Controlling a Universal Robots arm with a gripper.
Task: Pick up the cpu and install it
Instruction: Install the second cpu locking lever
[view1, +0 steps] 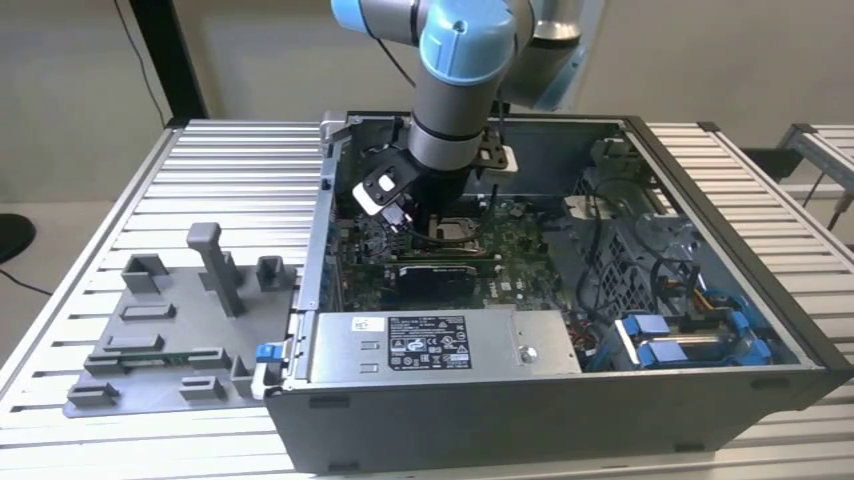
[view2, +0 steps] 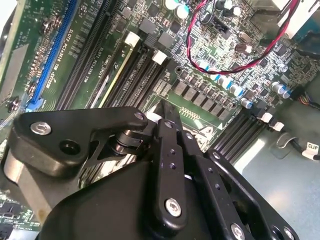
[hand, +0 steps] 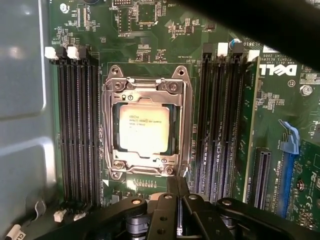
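The cpu (hand: 145, 129) is seen in the first wrist view lying flat inside the socket (hand: 146, 127) of the green board (hand: 165, 30), with its pale metal top facing up. The socket's metal frame is seen around the chip on all four sides, and rows of black memory slots (hand: 77, 130) flank it on either side.

The gripper (hand: 177, 192) is seen at the edge of the same view, above the board, just beside the socket and apart from the chip. Its fingers are brought together with no gap between the tips, and nothing is held between them. In the second wrist view the gripper (view2: 165, 117) is likewise seen closed and empty over the board.

In the exterior view the arm (view1: 447, 100) is seen reaching down into the open computer case (view1: 561, 400), which rests on the ribbed desk (view1: 200, 170). The case holds the board, a silver box with a label (view1: 427, 345) and blue brackets (view1: 667, 335). A grey tray of fixtures (view1: 160, 330) stands beside the case, on the exterior view's left.
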